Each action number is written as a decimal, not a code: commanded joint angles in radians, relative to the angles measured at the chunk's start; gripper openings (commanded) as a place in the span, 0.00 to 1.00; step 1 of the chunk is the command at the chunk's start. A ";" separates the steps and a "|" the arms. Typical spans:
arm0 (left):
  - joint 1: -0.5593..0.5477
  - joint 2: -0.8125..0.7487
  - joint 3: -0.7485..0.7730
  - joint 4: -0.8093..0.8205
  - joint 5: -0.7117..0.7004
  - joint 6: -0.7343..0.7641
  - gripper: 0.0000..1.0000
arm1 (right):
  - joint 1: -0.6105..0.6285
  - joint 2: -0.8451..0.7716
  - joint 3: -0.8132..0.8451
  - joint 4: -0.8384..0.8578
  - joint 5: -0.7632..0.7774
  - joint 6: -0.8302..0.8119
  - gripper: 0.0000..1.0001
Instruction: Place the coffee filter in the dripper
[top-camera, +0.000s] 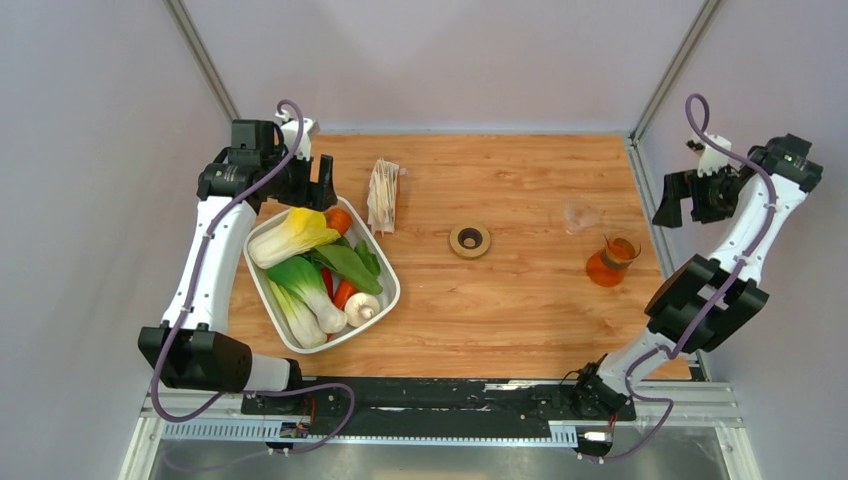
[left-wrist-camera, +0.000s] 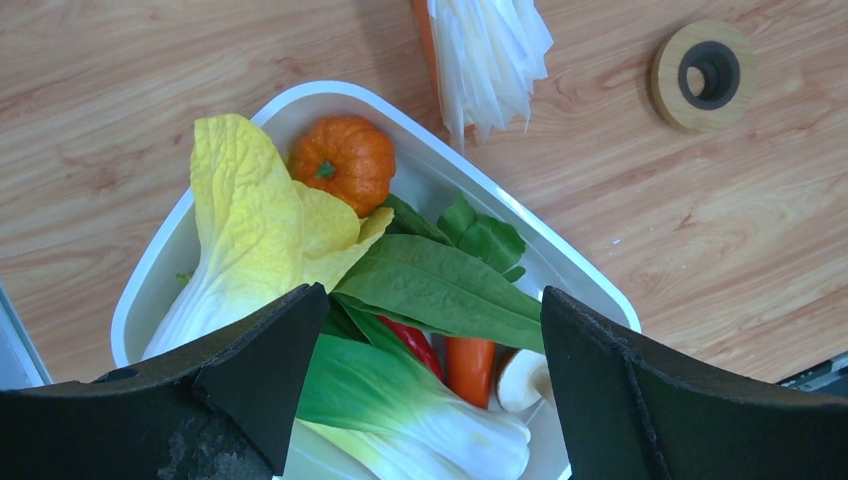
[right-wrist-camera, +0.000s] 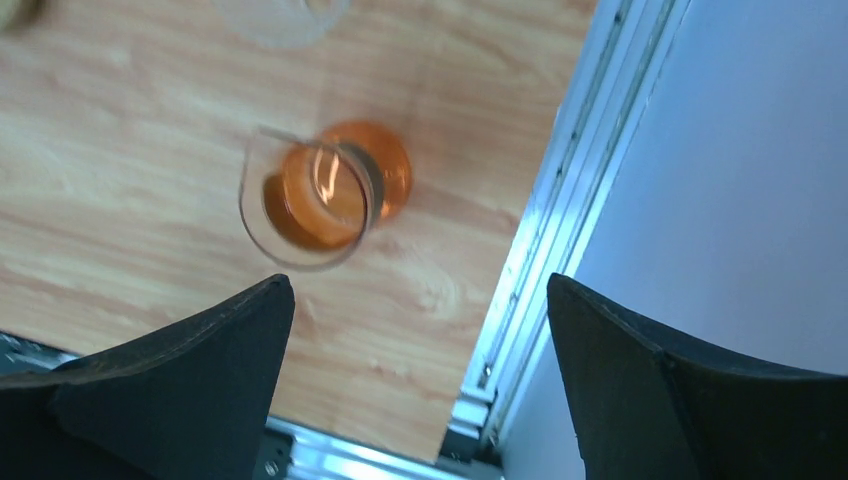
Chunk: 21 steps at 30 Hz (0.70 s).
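Nothing of the task looks done yet, as we judge it. The left gripper (left-wrist-camera: 430, 395) hangs over the white tray (top-camera: 392, 290) of vegetables at the left of the table. Its jaws are spread and hold nothing. The right gripper (right-wrist-camera: 420, 385) hangs at the far right edge, jaws spread and empty too, above the orange glass vessel (top-camera: 612, 262).

We see no loose coffee filter anywhere. The only paper in view is the wrapped bundle of filters (top-camera: 383, 195), just beyond the tray's far right corner. We take the dripper (top-camera: 580, 216) to be the faint clear glass shape just far-left of the orange vessel. A tan-brown ring (top-camera: 469, 240), probably its collar, lies apart from it near the middle of the table. By our reading a filter has yet to be picked up, carried over and seated.

The clear glass barely shows from above, and the right wrist view cuts it off at the top edge, so we cannot tell how it stands. The left wrist view crops the bundle, and the left fingers (left-wrist-camera: 250, 390) cover the tray's near part.
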 joint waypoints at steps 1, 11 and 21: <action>0.003 -0.030 0.011 0.053 0.067 0.005 0.89 | -0.077 -0.103 -0.162 -0.041 0.060 -0.337 1.00; 0.002 -0.064 -0.034 0.114 0.145 0.006 0.89 | -0.071 -0.156 -0.443 -0.036 -0.024 -0.667 0.98; 0.003 -0.123 -0.068 0.165 0.159 0.014 0.89 | 0.017 -0.070 -0.500 0.096 -0.058 -0.731 0.95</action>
